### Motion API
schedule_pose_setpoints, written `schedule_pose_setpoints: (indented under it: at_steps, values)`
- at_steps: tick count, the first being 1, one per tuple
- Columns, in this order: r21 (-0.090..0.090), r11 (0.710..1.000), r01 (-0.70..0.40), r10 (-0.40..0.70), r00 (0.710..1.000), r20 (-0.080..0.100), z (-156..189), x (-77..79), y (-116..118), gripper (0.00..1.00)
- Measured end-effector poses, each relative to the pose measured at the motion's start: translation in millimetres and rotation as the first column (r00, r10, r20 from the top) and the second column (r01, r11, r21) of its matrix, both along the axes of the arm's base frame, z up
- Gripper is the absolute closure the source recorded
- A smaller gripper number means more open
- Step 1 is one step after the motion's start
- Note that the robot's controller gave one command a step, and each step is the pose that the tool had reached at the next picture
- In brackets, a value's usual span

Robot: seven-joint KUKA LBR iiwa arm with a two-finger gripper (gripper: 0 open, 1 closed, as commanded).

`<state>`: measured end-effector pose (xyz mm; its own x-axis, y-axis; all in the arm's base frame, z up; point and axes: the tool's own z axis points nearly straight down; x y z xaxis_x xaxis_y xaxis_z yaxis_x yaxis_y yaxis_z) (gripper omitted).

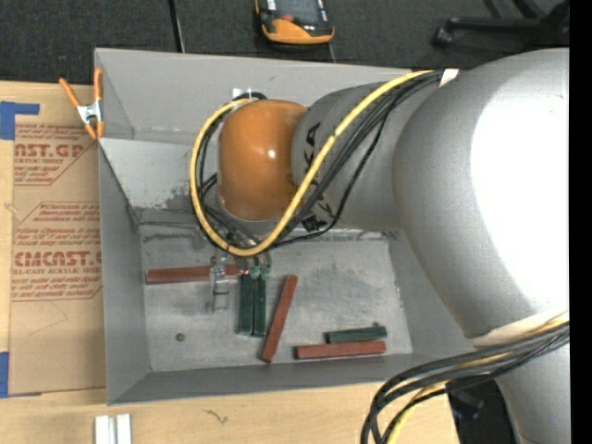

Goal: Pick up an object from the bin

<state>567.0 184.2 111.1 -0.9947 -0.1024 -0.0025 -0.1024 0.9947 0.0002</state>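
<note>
1. bin [120, 248]: grey metal, with 6 loose sticks on its floor.
2. flat red stick [339, 350] lies closest to the front wall, right of centre, running left-right.
3. short green stick [354, 336] lies just behind it and parallel to it. can't tell whether they touch or are just beside each other.
4. tilted red-brown stick [278, 317] is left of those 2. it slants from upper right to lower left, and its lower end is near the front wall.
5. dark green pair [248, 303]: 2 dark green sticks side by side, pointing front-back, just left of the tilted one. can't tell if they touch it.
6. small dark speck [180, 337] sits on bare floor at the left, well apart from the sticks.
7. gripper [221, 285] is low over the floor mid-bin, between the back end of the dark green pair and the right end of the left red-brown stick [176, 274].
8. that stick lies flat, running left-right toward the left wall.
9. gripper state: cannot tell whether it is spread, pressed together or pinching anything.
10. task's thing: those 2 neighbours are nearest. cannot tell which one it is on.
11. orange cover [259, 160] sits behind the gripper on the wrist, with a yellow cable [196, 188] looped round it.
12. the grey arm [481, 183] comes in from the right over the back of the bin.
</note>
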Motion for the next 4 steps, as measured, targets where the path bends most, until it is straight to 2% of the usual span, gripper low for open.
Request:
schedule_pose_setpoints:
  at_steps: [1, 2, 4]
  values:
    - [0.0, 0.99, 0.139, -0.139, 0.99, -0.003, -42.7, -6.7, -14.1, 0.0]
    - [-0.002, 0.997, 0.081, -0.081, 0.997, -0.001, -41.2, -10.1, -7.1, 1.0]
    - [-0.002, 0.997, 0.081, -0.081, 0.997, -0.002, -39.7, -10.6, -7.2, 1.0]
